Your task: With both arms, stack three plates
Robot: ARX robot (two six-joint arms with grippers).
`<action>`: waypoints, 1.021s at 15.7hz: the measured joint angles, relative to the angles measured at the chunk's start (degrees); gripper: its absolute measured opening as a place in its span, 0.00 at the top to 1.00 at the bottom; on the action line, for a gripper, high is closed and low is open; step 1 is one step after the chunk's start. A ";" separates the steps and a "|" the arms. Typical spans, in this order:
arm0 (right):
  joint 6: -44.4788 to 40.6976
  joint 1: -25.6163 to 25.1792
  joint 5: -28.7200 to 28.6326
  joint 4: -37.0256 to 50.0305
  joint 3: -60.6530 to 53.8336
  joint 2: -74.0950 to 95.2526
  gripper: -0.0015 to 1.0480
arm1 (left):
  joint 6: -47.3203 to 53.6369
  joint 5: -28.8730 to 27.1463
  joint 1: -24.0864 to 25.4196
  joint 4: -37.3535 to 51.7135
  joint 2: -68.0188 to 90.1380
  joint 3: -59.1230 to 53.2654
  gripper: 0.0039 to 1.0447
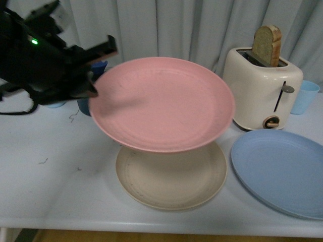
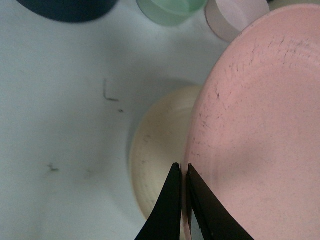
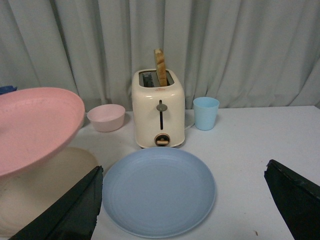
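left hand on pink plate (face up)

The pink plate is big and round, with tiny specks and rings near its edge. It is up in the air and tipped a little. The left claw pinches its rim. It hangs right over the beige plate and does not touch it. The beige plate lies flat on the white counter, partly hidden under the pink one. The blue plate lies flat on the counter too, just beside the beige plate, on its right.
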 joint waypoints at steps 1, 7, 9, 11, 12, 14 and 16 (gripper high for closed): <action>0.00 0.00 0.00 0.00 0.00 0.00 0.06 | -1.90 0.20 -2.45 0.96 2.29 0.00 0.98; 0.00 0.00 0.00 0.00 0.00 0.00 0.06 | -3.17 -1.57 -5.42 2.14 12.55 0.37 0.98; 0.00 0.00 0.00 0.00 0.00 0.00 0.06 | -3.06 -1.38 -5.16 2.49 13.64 1.27 0.98; 0.00 0.00 0.00 0.00 0.00 0.00 0.06 | -2.25 -1.36 -4.59 2.49 15.28 2.64 0.98; 0.00 0.00 0.00 0.00 0.00 0.00 0.06 | -1.49 -1.40 -4.31 2.51 16.06 2.93 0.98; 0.00 0.00 0.00 0.00 0.00 0.00 0.06 | -0.44 -1.38 -3.67 2.49 17.68 3.32 0.98; 0.00 0.00 0.00 0.00 0.00 0.00 0.06 | 0.24 -1.33 -2.97 2.60 18.27 3.65 0.98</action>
